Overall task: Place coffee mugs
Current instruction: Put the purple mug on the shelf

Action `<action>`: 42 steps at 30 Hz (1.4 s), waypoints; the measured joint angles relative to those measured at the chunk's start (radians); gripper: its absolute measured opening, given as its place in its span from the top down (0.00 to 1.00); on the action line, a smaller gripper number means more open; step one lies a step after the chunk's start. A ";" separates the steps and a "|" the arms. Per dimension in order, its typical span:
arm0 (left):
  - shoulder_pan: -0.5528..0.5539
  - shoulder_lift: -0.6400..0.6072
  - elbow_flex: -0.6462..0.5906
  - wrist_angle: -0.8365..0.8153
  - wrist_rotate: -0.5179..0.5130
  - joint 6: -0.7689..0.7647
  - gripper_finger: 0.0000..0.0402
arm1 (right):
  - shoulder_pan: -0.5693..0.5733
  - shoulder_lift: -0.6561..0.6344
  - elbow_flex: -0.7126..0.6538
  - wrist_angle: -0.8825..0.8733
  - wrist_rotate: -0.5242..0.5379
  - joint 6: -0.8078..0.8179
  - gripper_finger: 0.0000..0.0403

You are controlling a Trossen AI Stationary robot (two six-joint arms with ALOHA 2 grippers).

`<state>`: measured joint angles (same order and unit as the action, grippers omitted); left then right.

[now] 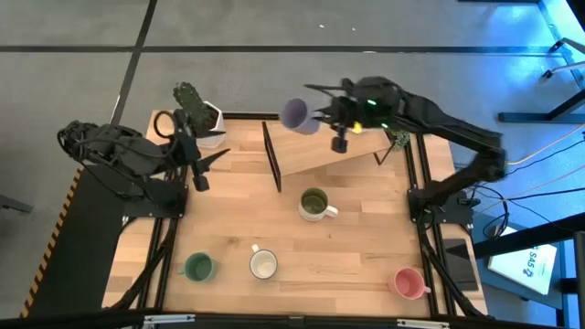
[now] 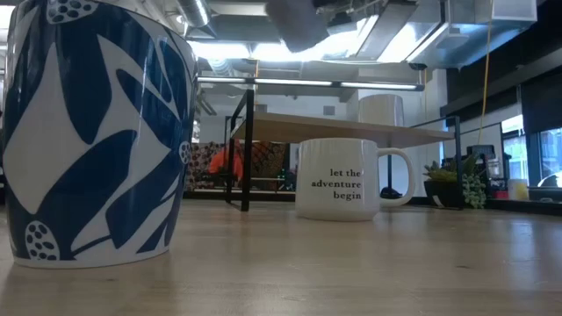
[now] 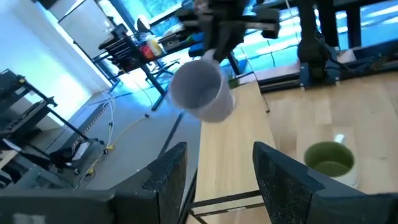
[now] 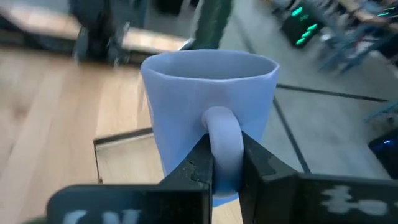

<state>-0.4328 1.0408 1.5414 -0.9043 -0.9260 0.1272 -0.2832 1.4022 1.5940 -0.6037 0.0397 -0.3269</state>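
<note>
Above the shelf's [image 1: 338,153] far-left end, your right end effector [image 1: 322,117] clamps the lavender mug [image 1: 295,115] by its handle, unplaced, while four mugs wait on the desk [image 1: 366,247].

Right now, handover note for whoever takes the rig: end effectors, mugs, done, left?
Right end effector: shut on the lavender-blue mug by its handle, held in the air over the wooden shelf's back edge.
Left end effector: open, empty, waiting at table's left rear.
On the table: olive green mug, teal green mug, white mug, pink mug.
Done: one mug on the shelf.
Left: set down the lavender-blue one, then the others.
</note>
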 joint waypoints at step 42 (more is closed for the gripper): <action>0.000 -0.015 -0.001 0.032 -0.026 -0.048 0.56 | -0.083 -0.140 -0.936 1.026 0.317 0.368 0.95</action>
<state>-0.4326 1.0254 1.5402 -0.8722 -0.9524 0.0789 -0.3660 1.2618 0.6580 0.4220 0.3571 0.0410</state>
